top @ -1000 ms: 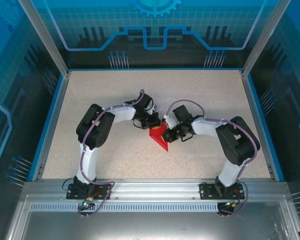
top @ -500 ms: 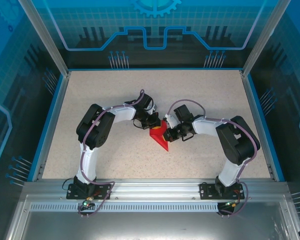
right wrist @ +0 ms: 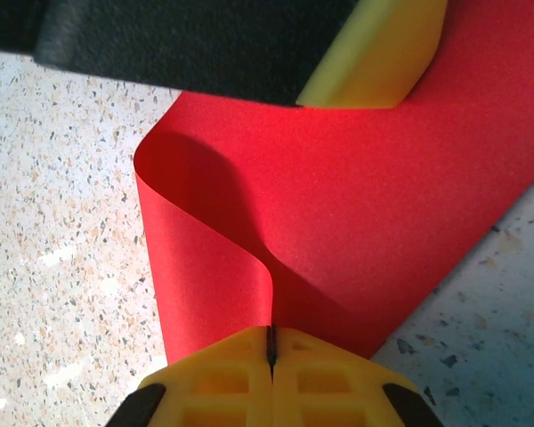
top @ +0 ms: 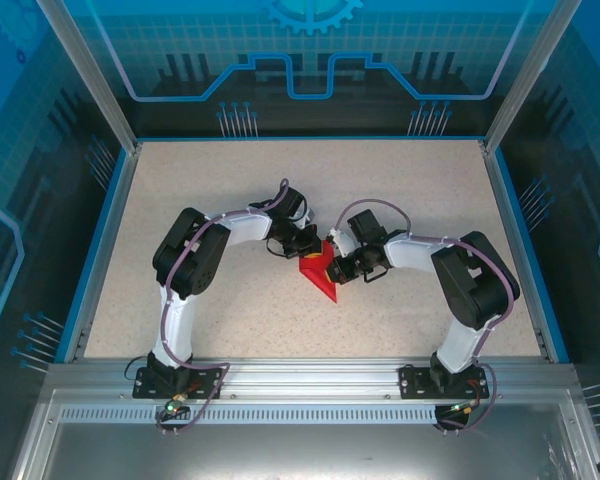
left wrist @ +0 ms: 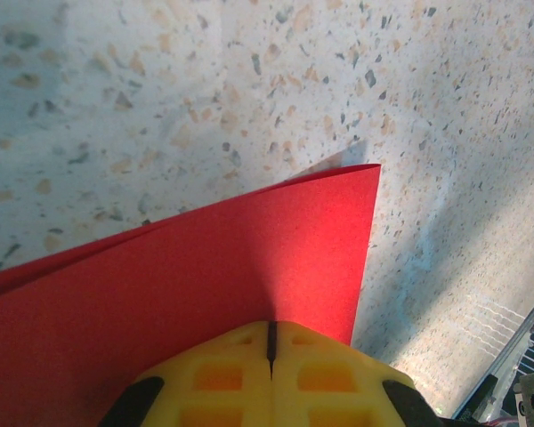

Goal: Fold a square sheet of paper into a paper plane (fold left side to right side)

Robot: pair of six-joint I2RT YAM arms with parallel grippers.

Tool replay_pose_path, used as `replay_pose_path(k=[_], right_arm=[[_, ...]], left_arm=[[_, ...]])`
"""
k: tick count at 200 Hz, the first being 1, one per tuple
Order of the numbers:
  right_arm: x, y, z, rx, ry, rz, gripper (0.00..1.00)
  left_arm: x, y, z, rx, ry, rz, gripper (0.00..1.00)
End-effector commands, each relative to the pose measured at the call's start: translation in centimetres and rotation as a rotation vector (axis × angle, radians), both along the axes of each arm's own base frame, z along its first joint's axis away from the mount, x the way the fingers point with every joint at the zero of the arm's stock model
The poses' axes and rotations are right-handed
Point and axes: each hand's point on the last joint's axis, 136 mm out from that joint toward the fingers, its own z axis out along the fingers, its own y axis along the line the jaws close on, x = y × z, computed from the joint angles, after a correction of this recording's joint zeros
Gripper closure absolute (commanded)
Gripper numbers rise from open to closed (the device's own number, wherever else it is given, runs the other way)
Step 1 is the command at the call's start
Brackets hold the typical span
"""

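Observation:
The square sheet of paper [top: 321, 276] is bright red and stands bent into a pointed wedge at the table's middle, its tip toward the near edge. My left gripper [top: 307, 250] meets it from the far left and my right gripper [top: 341, 263] from the right. In the left wrist view the yellow fingers [left wrist: 338, 374] of the left gripper [left wrist: 271, 342] are shut on the paper [left wrist: 205, 276], which fans out ahead. In the right wrist view the right gripper [right wrist: 271, 342] is shut on a curled edge of the paper [right wrist: 365, 205]. The left gripper's finger [right wrist: 365, 53] presses the far part.
The speckled beige tabletop [top: 220, 190] lies all around the paper. A blue rim [top: 98, 235] and aluminium frame posts [top: 85, 75] border it. Both arm bases [top: 185, 378] are bolted at the near edge.

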Motion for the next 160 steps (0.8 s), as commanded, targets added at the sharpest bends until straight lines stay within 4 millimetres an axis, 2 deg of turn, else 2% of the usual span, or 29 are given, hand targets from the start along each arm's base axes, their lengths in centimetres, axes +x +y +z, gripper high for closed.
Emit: replay_pose_path(k=[1,160], right_arm=[[0.32,-0.84,-0.37,-0.025,0.026,-0.031,1.0],[-0.14,-0.97,-0.95,-0.028,0.048,-0.034,1.0]], left_arm=[[-2.93,1.27,-4.18,0.103,0.112,-0.019,0.97],[-3.01,1.35,-4.35,0.105,0.118,-0.017,0.97]])
